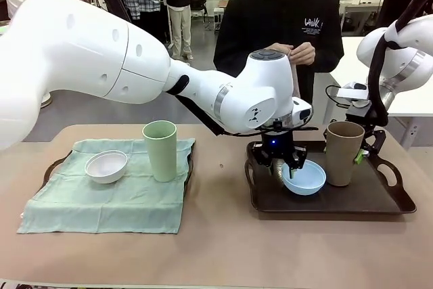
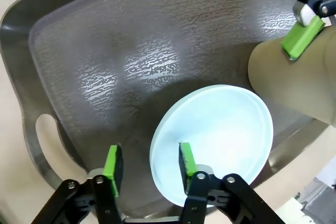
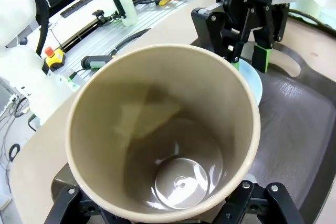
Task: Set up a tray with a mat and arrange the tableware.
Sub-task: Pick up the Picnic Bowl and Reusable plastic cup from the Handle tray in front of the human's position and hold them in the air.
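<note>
A dark tray (image 1: pixel 338 202) on the right holds a light blue bowl (image 1: pixel 306 177) and a tan-brown cup (image 1: pixel 343 153). My left gripper (image 1: pixel 287 164) has reached across to it. In the left wrist view the left gripper (image 2: pixel 148 162) straddles the near rim of the bowl (image 2: pixel 220 135), one pad inside and one outside, with a gap left. My right gripper (image 1: pixel 352 150) holds the upright cup (image 3: pixel 163 129) between its fingers, a green pad (image 2: pixel 302 38) against its wall. On the left, a green mat (image 1: pixel 108 201) covers a second tray (image 1: pixel 51 170) and carries a white bowl (image 1: pixel 106 166) and a pale green cup (image 1: pixel 160 150).
A person (image 1: pixel 284 25) in black stands at the far side, hands held together at chest height. Bare tabletop lies between the two trays and along the front edge. The left arm's white links span the picture above the mat.
</note>
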Action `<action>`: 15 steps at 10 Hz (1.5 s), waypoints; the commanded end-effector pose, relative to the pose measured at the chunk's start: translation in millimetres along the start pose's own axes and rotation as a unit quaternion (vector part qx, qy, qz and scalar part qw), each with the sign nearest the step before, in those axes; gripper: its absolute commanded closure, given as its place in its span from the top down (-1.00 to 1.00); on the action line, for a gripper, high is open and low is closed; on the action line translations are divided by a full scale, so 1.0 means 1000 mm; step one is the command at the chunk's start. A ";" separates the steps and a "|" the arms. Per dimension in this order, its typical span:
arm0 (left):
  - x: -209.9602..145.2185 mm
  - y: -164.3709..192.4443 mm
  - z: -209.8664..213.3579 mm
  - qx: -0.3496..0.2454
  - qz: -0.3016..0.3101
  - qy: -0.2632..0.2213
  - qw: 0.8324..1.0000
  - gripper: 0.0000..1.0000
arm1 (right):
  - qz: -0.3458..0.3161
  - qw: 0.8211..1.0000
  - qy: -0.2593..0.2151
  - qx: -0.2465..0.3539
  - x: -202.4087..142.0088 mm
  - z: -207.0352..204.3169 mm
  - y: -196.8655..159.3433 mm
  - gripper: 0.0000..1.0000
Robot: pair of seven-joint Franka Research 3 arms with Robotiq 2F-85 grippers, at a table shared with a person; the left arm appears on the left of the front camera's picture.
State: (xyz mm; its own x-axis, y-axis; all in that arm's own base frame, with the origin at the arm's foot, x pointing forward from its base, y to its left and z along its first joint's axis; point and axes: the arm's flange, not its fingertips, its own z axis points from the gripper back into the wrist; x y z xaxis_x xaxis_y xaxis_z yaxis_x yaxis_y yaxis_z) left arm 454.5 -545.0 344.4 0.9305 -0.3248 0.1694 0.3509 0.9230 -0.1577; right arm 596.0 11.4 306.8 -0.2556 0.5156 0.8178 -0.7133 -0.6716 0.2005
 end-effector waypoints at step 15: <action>-0.007 -0.005 0.147 -0.015 0.029 -0.105 0.994 -1.00 | -0.014 0.982 -0.028 -0.186 0.079 0.084 0.125 -0.70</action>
State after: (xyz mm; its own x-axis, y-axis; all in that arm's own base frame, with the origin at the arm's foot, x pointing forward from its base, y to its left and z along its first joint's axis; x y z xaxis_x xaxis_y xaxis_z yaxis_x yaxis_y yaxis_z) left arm 446.5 -528.4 474.9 0.9149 -0.2395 0.3250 0.3216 0.9189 -0.2283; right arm 571.2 -76.2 429.0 -0.2263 0.4774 0.8491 -0.8826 -0.4693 0.0287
